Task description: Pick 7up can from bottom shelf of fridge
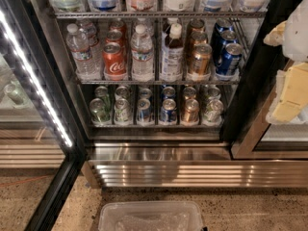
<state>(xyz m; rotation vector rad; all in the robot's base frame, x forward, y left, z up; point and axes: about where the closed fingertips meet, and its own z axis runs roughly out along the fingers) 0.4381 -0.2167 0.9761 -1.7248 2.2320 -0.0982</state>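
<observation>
Gripper (288, 76) is at the right edge of view, high up, beside the fridge (192, 174) frame, approx. level with the middle racks. It is wide open. The 7up can (98, 111) stands upright at the front-left end of the bottom shelf (154, 125), w/ another green can just behind. So the can lies down and left of the gripper, well apart, long axis vertical. I judge the reach must go lower and leftward.
</observation>
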